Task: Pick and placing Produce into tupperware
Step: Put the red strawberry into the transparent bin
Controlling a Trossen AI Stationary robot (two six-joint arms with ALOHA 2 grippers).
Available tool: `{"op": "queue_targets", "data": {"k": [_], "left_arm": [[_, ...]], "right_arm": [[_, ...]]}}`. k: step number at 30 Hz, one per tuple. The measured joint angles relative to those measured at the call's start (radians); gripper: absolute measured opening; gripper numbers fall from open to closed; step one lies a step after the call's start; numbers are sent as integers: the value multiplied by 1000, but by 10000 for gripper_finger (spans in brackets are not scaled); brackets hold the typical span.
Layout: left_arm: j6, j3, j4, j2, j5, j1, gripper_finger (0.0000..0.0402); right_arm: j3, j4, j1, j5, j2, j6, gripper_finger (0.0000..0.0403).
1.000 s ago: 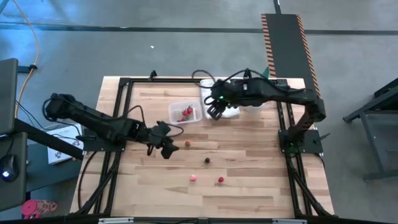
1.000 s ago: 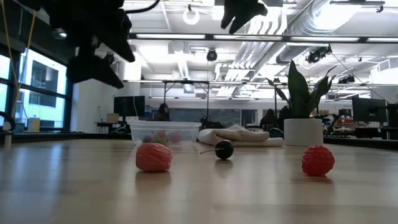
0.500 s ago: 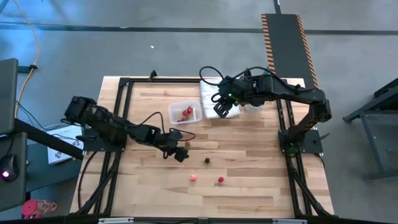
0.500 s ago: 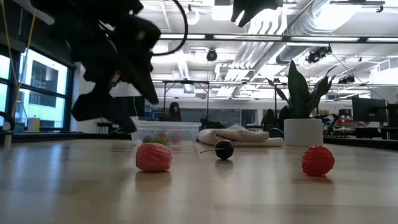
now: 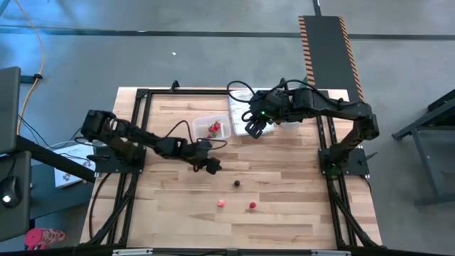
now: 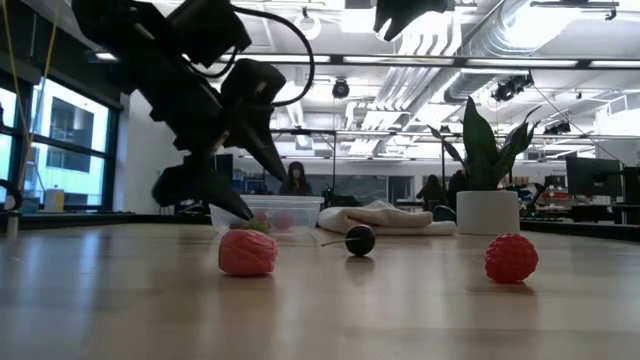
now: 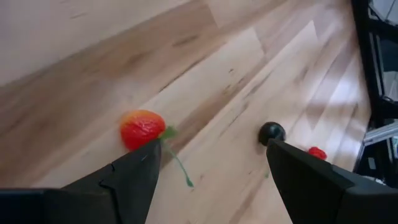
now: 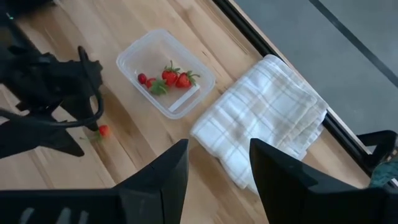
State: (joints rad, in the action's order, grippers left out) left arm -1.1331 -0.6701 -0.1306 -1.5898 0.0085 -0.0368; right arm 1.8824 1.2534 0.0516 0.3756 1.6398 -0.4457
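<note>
Partly done: clear tub upper centre of high view holds approx 3 red berries. L gripper spread open over a red berry. R gripper open, idle beside tub. 3 more loose, lower centre.

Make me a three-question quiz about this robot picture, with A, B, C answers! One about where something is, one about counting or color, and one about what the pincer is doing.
1. Where is the white towel?
A. Beside the tub
B. Inside the tub
C. Under the left arm

2. How many loose fruit pieces does the low view show in front?
A. One
B. Three
C. Six

3. How is the left pincer?
A. Shut on the tub
B. Shut on the towel
C. Open by a red berry

Answers:
1 A, the right wrist view shows them side by side.
2 B, the pink piece, the dark one and the red one.
3 C, its fingers stand apart with the berry by one.
</note>
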Motion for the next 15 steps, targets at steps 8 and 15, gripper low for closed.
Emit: {"op": "queue_targets", "data": {"k": [8,15], "left_arm": [[27,0,26,0,99,-9,282],[27,0,27,0,107,-9,282]], "right_arm": [[0,15,0,16,0,2,162],[0,15,0,16,0,15,162]]}}
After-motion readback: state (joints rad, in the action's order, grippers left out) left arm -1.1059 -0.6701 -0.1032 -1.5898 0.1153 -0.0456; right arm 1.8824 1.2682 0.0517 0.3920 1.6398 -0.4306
